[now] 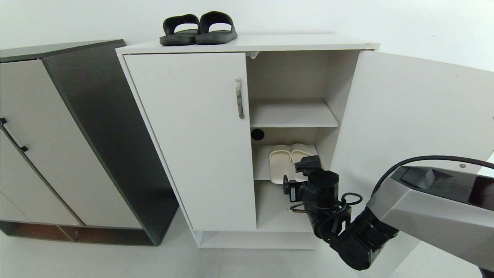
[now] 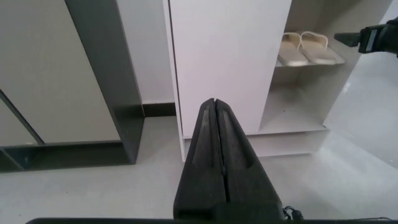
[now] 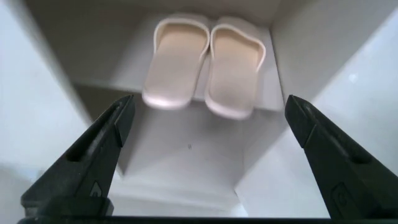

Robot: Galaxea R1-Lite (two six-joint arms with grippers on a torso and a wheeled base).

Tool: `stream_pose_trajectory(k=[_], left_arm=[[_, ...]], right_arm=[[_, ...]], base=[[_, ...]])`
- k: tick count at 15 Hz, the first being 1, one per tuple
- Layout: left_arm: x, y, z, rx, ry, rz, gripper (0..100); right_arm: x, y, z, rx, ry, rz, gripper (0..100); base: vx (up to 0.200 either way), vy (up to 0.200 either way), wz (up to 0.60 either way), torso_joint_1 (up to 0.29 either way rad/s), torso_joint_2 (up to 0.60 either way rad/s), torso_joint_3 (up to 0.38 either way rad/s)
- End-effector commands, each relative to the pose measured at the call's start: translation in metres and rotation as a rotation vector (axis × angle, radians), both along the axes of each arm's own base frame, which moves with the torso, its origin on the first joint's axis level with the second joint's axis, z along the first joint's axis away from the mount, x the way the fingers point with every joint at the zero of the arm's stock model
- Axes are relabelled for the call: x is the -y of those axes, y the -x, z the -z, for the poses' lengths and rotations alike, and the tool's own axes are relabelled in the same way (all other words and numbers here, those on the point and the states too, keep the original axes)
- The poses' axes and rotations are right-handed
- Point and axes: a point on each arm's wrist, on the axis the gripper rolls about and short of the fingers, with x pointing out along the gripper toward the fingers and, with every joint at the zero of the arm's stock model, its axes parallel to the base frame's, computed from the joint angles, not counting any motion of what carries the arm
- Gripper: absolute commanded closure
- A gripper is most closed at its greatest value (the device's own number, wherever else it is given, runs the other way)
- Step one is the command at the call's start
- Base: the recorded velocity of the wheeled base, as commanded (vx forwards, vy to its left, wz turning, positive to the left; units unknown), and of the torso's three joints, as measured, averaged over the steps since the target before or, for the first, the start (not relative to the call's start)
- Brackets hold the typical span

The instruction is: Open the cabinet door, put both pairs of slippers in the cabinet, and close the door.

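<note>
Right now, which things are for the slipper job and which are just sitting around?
For the job: white cabinet, its open door, cream slippers on a shelf inside, black slippers on top, and the open right gripper in front of the cream pair.
Just sitting around: grey cabinet on the left.

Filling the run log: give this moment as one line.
white cabinet's right door: open | cream foam slippers: lower shelf | black rubber slippers: cabinet top | right gripper: open, empty | left gripper: shut

Dark-framed cabinet [image 1: 96, 127] at left, beige doors shut, black handle [image 1: 13, 135]; pale floor [image 1: 96, 258], white wall [image 1: 424, 23].
</note>
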Motion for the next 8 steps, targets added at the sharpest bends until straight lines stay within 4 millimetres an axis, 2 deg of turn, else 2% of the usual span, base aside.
stream_pose_trajectory(k=[1, 3, 8], left_arm=[[0.0, 0.0, 0.0, -0.001, -0.002, 0.0, 100], [0.0, 0.0, 0.0, 0.0, 0.0, -0.002, 100], [0.0, 0.0, 0.0, 0.0, 0.0, 0.0, 100]], right_arm=[[0.006, 0.013, -0.01, -0.014, 0.007, -0.037, 0], [0.005, 0.023, -0.011, -0.051, 0.013, -0.068, 0], [0.011, 0.042, -0.012, -0.094, 0.025, -0.162, 0]], base=[[0.0, 0.0, 0.0, 0.007, 0.0, 0.198], [0.0, 0.0, 0.0, 0.0, 0.0, 0.132], [0.0, 0.0, 0.0, 0.0, 0.0, 0.0]])
